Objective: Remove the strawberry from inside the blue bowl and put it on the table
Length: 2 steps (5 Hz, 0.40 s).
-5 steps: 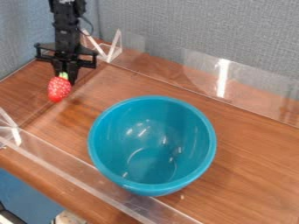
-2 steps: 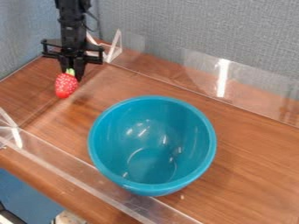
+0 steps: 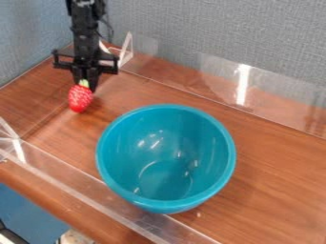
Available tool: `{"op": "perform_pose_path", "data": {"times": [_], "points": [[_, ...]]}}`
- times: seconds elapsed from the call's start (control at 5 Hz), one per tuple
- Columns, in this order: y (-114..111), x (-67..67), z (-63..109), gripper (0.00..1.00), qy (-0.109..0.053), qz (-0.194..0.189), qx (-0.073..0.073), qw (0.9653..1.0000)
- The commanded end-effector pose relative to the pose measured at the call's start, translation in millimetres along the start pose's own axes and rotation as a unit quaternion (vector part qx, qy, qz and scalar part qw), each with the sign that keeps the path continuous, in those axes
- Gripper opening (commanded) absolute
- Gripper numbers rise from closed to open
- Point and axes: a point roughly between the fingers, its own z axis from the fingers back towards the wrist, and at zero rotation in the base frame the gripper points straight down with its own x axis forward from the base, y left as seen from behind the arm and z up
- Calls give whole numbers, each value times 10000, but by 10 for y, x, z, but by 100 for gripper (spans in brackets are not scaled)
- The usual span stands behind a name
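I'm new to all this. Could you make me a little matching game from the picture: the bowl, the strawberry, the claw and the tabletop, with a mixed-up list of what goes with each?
1. bowl
2. strawberry
3. claw
4. tabletop

A. red, with a green top
B. brown wood grain
C. blue, with nothing inside
D. black, right by the green top

Pairs: 1-C; 2-A; 3-D; 4-B
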Motion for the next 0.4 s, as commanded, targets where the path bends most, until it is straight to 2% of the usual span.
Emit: {"op": "perform_pose_path", "data": {"times": [0.0, 0.2], "points": [[65, 174, 201, 0, -407, 254, -28, 9988], [15, 147, 181, 0, -403, 373, -34, 9985]]}}
